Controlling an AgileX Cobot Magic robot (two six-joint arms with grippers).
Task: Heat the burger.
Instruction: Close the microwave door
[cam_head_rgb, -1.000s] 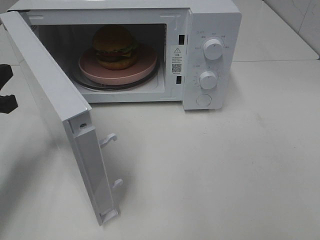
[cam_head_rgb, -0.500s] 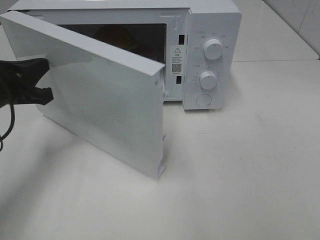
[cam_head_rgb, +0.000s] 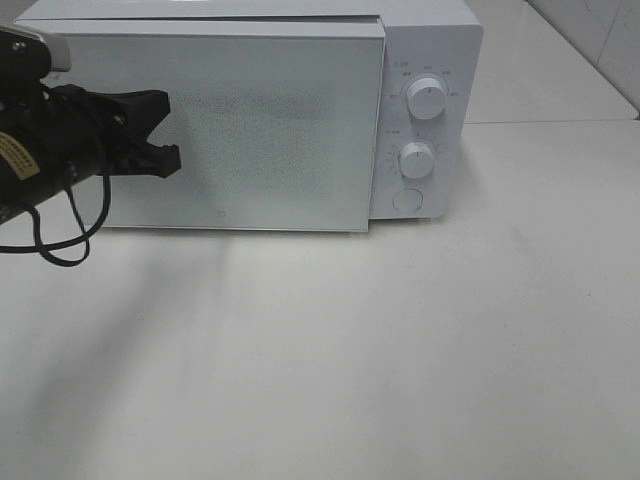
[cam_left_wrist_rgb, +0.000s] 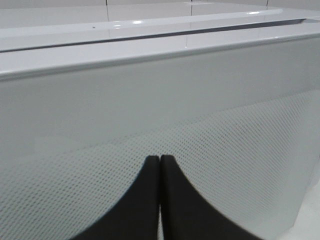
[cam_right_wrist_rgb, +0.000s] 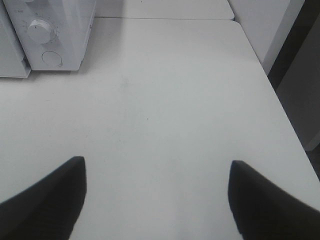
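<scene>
The burger is hidden behind the almost closed door (cam_head_rgb: 250, 130) of the white microwave (cam_head_rgb: 430, 40). My left gripper (cam_head_rgb: 168, 130) is shut and empty, with its tips at the left part of the door. In the left wrist view the two black fingers (cam_left_wrist_rgb: 150, 200) lie together right against the dotted door panel (cam_left_wrist_rgb: 225, 140). My right gripper (cam_right_wrist_rgb: 157, 162) is open with nothing between its fingers. It hangs over the bare white table (cam_right_wrist_rgb: 165, 100), off to the microwave's right, and does not show in the exterior high view.
The microwave's control panel carries two round knobs (cam_head_rgb: 427, 100) (cam_head_rgb: 416, 160) and a round button (cam_head_rgb: 407, 200). A white table (cam_head_rgb: 400, 350) spreads in front. In the right wrist view the panel corner (cam_right_wrist_rgb: 55, 40) shows, and the table's edge (cam_right_wrist_rgb: 280, 100) drops off on one side.
The microwave door has swung from wide open to almost closed, hiding the burger and pink plate. My left gripper followed it rightward against the door. The right gripper has kept its opening.
</scene>
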